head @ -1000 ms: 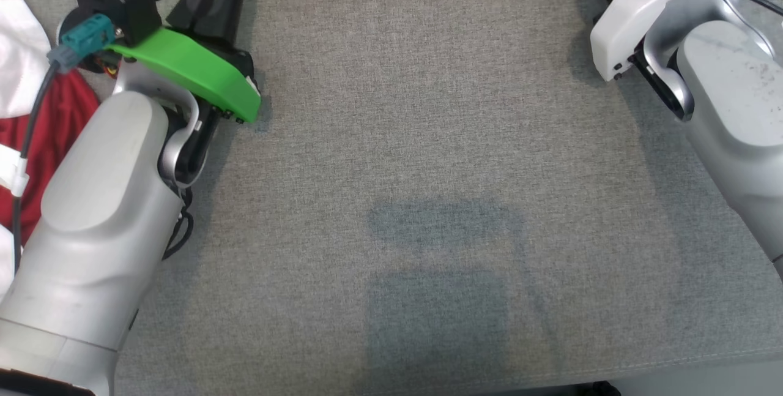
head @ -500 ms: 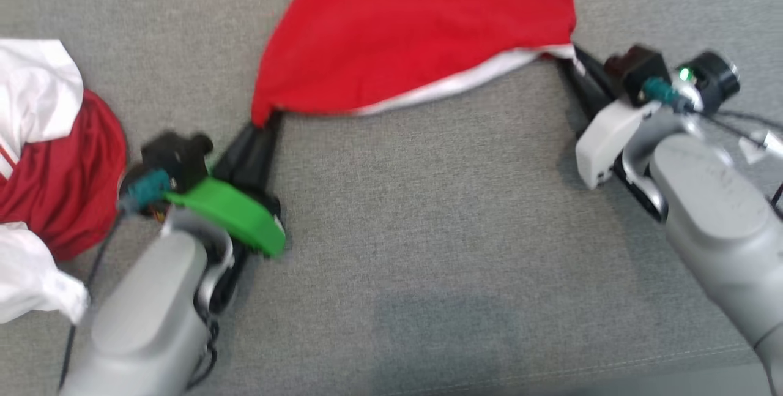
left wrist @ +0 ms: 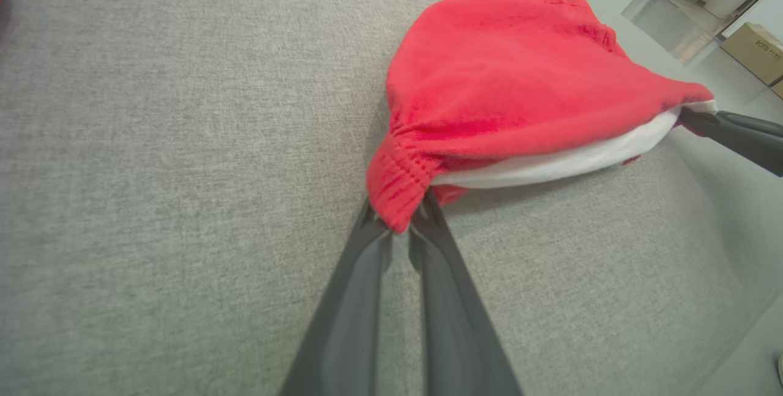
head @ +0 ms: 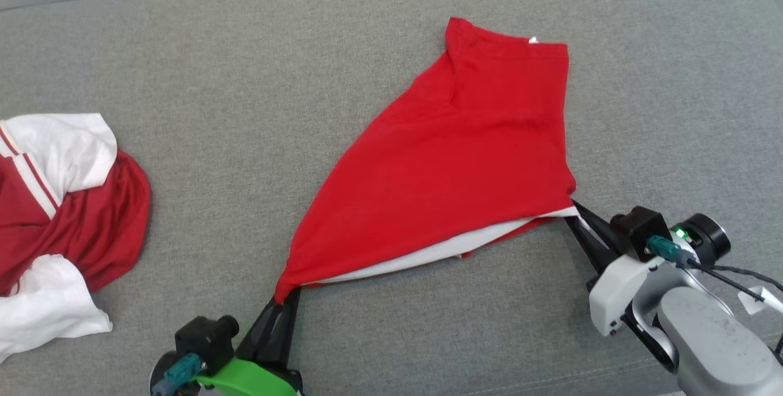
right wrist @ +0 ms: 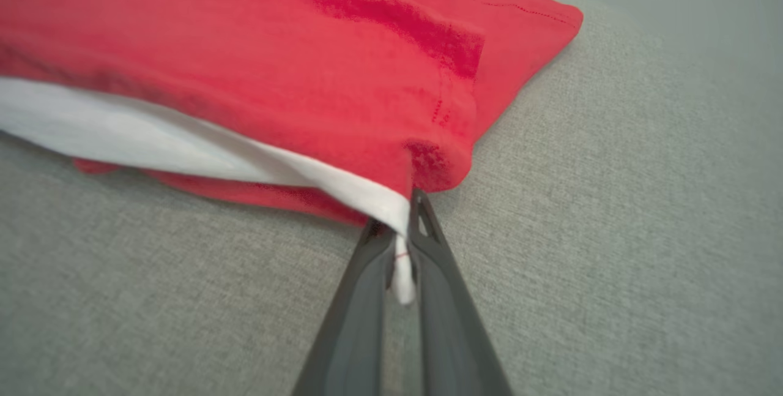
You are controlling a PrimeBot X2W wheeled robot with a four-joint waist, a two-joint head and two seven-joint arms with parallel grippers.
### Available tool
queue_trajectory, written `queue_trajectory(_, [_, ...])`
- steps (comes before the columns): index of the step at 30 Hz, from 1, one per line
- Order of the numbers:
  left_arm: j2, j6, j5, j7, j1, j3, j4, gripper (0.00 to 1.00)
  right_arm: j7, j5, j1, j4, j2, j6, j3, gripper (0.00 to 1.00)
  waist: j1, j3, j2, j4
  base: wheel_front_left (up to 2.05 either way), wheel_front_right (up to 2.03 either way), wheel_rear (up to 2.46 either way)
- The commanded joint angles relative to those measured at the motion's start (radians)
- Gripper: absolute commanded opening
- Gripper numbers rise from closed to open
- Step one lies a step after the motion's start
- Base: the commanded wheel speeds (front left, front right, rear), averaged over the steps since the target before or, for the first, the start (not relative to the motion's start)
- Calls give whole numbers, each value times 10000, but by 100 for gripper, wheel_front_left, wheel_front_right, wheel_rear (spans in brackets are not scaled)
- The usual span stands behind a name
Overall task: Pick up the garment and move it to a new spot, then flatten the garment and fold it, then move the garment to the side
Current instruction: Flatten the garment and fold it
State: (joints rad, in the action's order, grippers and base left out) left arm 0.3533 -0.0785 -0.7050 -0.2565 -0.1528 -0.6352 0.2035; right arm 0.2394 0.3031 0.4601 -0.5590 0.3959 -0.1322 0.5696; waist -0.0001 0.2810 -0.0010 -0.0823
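A red garment (head: 452, 169) with a white lining edge lies stretched on the grey cushion, its far end near the back. My left gripper (head: 283, 304) is shut on the garment's near left corner; the left wrist view shows the fingertips pinching the gathered red hem (left wrist: 397, 200). My right gripper (head: 574, 211) is shut on the near right corner, where white cloth (right wrist: 400, 243) is squeezed between the fingers. The cloth hangs taut between the two grippers.
A second heap of dark red and white clothing (head: 61, 224) lies at the cushion's left edge. The grey cushion (head: 244, 108) ends at a seam along the front (head: 489, 384) and at a pale wall behind.
The head camera has tilted up, so the whole picture slid down. Both grippers stay shut on the garment's corners.
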Motion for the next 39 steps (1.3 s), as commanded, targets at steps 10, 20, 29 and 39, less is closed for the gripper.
queue_trajectory(10, [-37,-475,-88,-85,1368,69,-700,0,-687,-751,-2075,1442,130,35,-1342,0,1,-790,10,-183,0,0,0])
queue_trajectory(20, [-101,-412,-138,-47,1281,-15,-652,0,-1170,-1079,-2792,2280,-8,34,-1942,0,1,-906,10,-58,0,0,0])
queue_trajectory(29, [-111,-470,-193,-59,1407,-45,-701,0,-1372,-1186,-3167,2490,-132,34,-2093,10,1,-977,10,-46,0,0,0])
queue_trajectory(39, [32,-508,-156,236,1594,-283,-696,0,-1207,-1244,-3542,2385,-392,32,-2221,7,1,-1018,10,-172,0,0,0])
